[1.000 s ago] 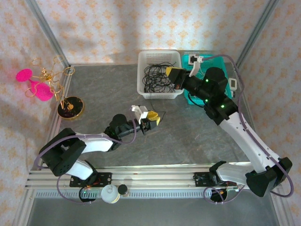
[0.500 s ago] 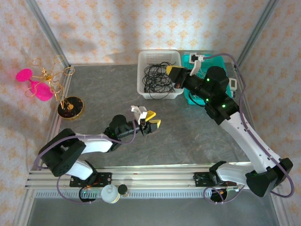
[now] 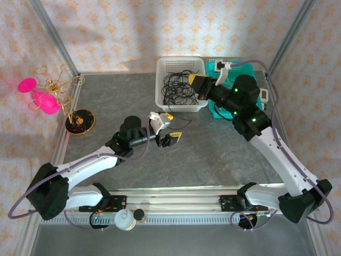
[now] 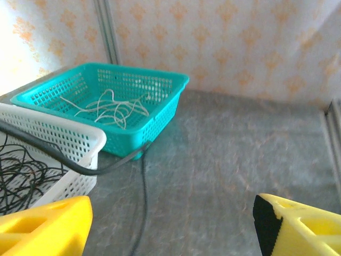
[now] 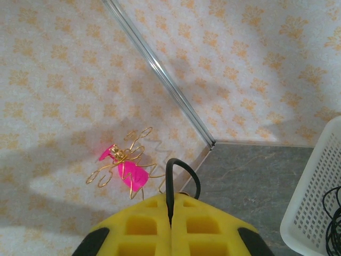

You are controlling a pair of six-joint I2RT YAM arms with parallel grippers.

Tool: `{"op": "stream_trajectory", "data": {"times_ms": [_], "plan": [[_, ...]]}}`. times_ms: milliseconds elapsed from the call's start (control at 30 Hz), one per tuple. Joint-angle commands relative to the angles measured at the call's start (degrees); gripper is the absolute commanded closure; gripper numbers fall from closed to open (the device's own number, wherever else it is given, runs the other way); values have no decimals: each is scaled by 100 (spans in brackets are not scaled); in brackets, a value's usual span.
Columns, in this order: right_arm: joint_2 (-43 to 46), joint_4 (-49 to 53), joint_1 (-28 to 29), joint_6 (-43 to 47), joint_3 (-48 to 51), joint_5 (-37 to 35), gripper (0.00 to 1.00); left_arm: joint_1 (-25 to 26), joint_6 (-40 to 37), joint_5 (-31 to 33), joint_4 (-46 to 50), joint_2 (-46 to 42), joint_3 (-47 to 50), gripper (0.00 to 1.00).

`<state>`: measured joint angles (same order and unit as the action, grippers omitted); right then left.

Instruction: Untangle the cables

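Note:
Black cables (image 3: 178, 88) lie in loose loops in a white basket (image 3: 180, 63). My right gripper (image 3: 196, 81) hangs over that basket, shut on a black cable loop (image 5: 181, 165) that arches above its fingertips (image 5: 171, 224). One black strand (image 4: 143, 181) comes over the white basket's rim (image 4: 64, 138) and runs down across the table. My left gripper (image 3: 169, 128) is open just in front of the basket. The strand passes on the table near its left finger (image 4: 45, 226), not gripped. White cables (image 4: 109, 106) lie in the teal basket (image 4: 160, 114).
A gold wire ornament with pink pieces (image 3: 50, 96) stands on a round black base (image 3: 80, 121) at the far left. The teal basket (image 3: 219, 113) sits beside the white one, partly under my right arm. Metal frame posts and patterned walls close in the grey table (image 3: 224, 154).
My left gripper has opened wide. Its arm has stretched out and the gripper has moved slightly toward the white basket. The right gripper has stayed shut over the basket.

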<state>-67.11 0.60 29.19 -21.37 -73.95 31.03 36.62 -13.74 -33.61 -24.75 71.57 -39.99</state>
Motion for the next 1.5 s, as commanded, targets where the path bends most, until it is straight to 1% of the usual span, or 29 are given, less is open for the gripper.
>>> {"op": "stream_trajectory", "data": {"times_ms": [0, 33, 167, 233, 333, 433, 600, 833, 867, 900, 933, 1000, 1033, 1067, 1100, 1267, 1367, 1400, 1467], "plan": [[84, -220, -18, -109, -184, 145, 100, -28, -1033, 270, 590, 477, -474, 21], [77, -218, -19, -121, -202, 150, 100, -32, -1114, 435, 443, 650, -570, 21], [82, -168, -14, -179, -277, 184, 100, -50, -1163, 698, -500, 1182, -758, 21], [84, -136, -19, -201, -295, 188, 100, -58, -1084, 1141, -1035, 1460, -862, 21], [81, -124, -19, -268, -320, 192, 100, -67, -1232, 1430, -1306, 1791, -1077, 19], [93, -126, -19, -334, -365, 239, 100, -75, -1396, 1584, -1193, 2082, -1354, 19], [73, -144, -19, -377, -576, 178, 100, -72, -1685, 1352, -801, 2477, -1577, 23], [-30, 15, -17, -331, -1256, 94, 100, -35, -1486, 955, -1094, 2829, -1437, 23], [-167, 24, -19, -338, -1307, 88, 100, -34, -1460, 932, -1117, 2878, -1462, 25], [-177, 28, -19, -340, -1344, 93, 100, -24, -1432, 865, -1115, 2929, -1507, 30], [-174, 15, -19, -340, -1356, 88, 100, -23, -1426, 819, -1071, 2965, -1558, 40], [-174, 11, -19, -341, -1354, 63, 100, -24, -1404, 725, -980, 3024, -1664, 63], [-171, 10, -19, -347, -1359, 59, 100, -15, -1376, 716, -992, 3045, -1688, 73], [-171, 10, -19, -350, -1352, 47, 100, -15, -1361, 699, -1022, 3041, -1693, 78], [-170, 13, -19, -345, -1350, 42, 100, -21, -1340, 687, -1055, 3039, -1680, 80], [-146, -7, -19, -312, -1306, -47, 100, 20, -1253, 574, -1119, 2962, -1598, 79], [-153, -25, -19, -293, -1306, -89, 100, 47, -1219, 624, -1163, 2911, -1483, 93], [-151, -37, -16, -287, -1306, -105, 100, 47, -1188, 631, -1187, 2884, -1443, 94], [-168, -43, -19, -272, -1293, -115, 100, 62, -1136, 653, -1269, 2805, -1328, 93]]}}
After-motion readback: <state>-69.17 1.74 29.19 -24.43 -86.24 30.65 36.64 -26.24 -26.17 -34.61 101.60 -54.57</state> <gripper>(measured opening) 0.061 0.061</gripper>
